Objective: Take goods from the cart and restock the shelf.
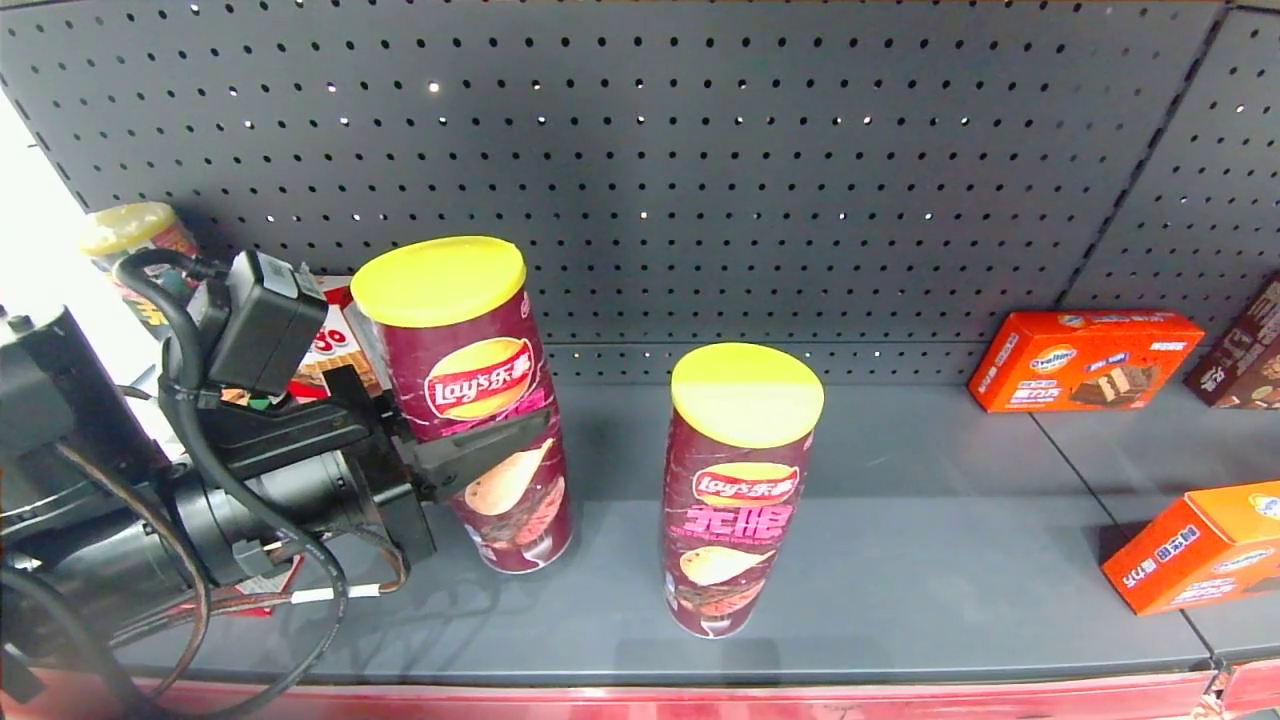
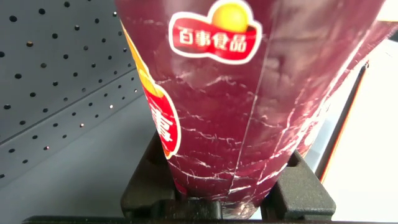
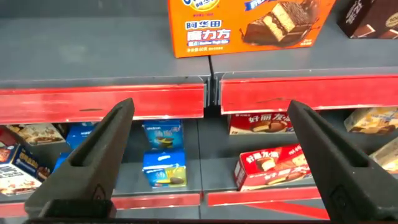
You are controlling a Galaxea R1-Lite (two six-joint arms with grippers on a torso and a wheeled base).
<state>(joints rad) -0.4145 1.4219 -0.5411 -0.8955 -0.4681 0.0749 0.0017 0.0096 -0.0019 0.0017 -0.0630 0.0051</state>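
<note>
Your left gripper (image 1: 478,440) pinches a can (image 1: 470,385), upright and low on the shelf (image 1: 950,560), at nine o'clock of a second can (image 1: 735,490) standing there. Your right gripper (image 3: 211,162) hangs spread, holding nothing. Release seems next; remaining cart stock is unknown.

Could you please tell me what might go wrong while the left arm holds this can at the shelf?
1. The left gripper clamps the held can at mid-height; released before its base sits flat on the shelf, this tall can may topple.
2. The second can stands close beside it; a sideways swing could knock it over.
</note>
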